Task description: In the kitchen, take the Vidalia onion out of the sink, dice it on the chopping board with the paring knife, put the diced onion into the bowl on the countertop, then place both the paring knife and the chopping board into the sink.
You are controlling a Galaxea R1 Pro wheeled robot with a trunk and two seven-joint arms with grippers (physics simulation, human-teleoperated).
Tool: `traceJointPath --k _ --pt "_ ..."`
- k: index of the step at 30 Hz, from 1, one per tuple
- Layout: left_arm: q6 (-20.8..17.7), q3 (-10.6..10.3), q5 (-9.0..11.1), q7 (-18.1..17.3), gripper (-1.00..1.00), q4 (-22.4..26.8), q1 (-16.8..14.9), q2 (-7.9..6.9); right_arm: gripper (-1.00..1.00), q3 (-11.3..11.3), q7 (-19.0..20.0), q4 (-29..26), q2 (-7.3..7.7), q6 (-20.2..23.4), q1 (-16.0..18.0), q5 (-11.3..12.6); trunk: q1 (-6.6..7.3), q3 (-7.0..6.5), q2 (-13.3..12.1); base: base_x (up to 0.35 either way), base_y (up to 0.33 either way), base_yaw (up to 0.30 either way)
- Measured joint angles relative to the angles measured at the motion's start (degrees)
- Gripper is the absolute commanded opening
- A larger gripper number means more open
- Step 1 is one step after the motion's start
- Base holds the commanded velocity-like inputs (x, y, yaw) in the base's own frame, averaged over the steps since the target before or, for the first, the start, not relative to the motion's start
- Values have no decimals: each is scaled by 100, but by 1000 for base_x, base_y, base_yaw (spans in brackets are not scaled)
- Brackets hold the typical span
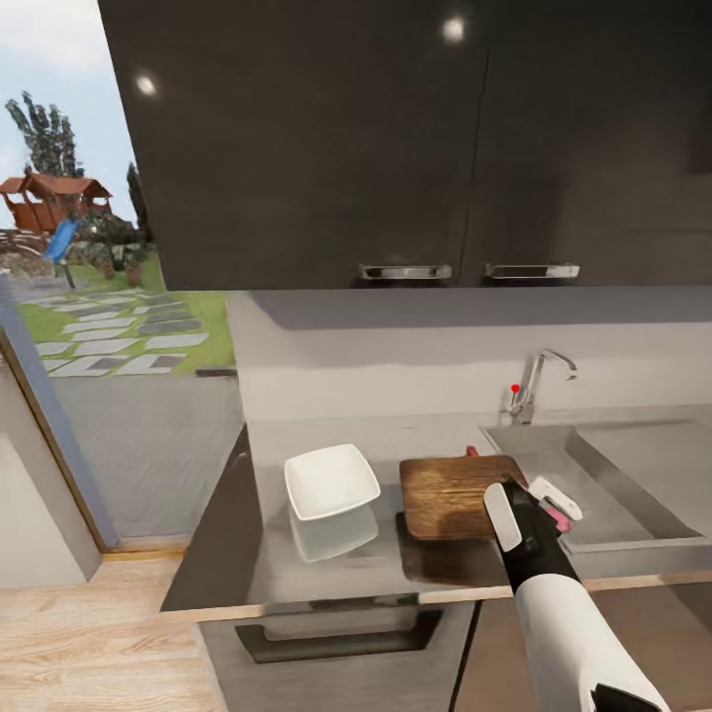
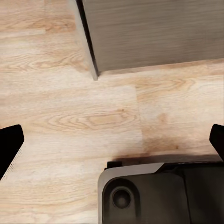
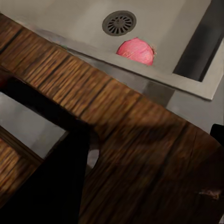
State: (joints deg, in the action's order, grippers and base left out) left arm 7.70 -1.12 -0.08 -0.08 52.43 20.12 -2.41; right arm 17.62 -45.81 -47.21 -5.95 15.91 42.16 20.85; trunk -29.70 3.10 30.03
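The dark brown chopping board (image 1: 450, 491) is held up above the grey countertop (image 1: 267, 554), just left of the sink (image 1: 633, 475). A white square bowl (image 1: 331, 482) sits left of the board. A small reddish end of the paring knife (image 1: 472, 452) peeks out at the board's far edge. My right gripper (image 1: 529, 496) holds the board's right edge beside the sink's rim. The pink Vidalia onion (image 3: 136, 50) rests in the basin beside the round drain (image 3: 119, 22), and a sliver of it (image 1: 559, 521) shows past my fingers. My left gripper (image 2: 112, 144) hangs open over the floor.
A chrome tap (image 1: 542, 381) with a red knob stands behind the sink. Dark wall cabinets (image 1: 396, 148) hang overhead. A glass door (image 1: 109, 326) opens to a garden at the left. Below the left arm are wood floor (image 2: 70, 107), a cabinet corner (image 2: 149, 32) and the robot base (image 2: 158, 191).
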Motion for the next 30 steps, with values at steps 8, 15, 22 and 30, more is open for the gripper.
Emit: traceJointPath --k 8,15,22,30 --pt "2 -2 -1 0 100 -4 -2 0 -100 2 1 9 2 -29 -1 -14 0 0 1 -1 129 0" --pt "1 0 -7 0 100 -52 0 1 -100 0 1 13 3 -29 -2 -9 -3 -1 0 -183 1 0" --pt "2 -2 -8 0 100 -62 -3 -1 -100 2 1 9 2 -30 0 -15 0 0 1 -54 0 0" --pt "2 -2 -8 0 100 -63 -2 -1 -100 -5 -1 71 -5 -27 -2 -4 0 0 1 -2 0 0"
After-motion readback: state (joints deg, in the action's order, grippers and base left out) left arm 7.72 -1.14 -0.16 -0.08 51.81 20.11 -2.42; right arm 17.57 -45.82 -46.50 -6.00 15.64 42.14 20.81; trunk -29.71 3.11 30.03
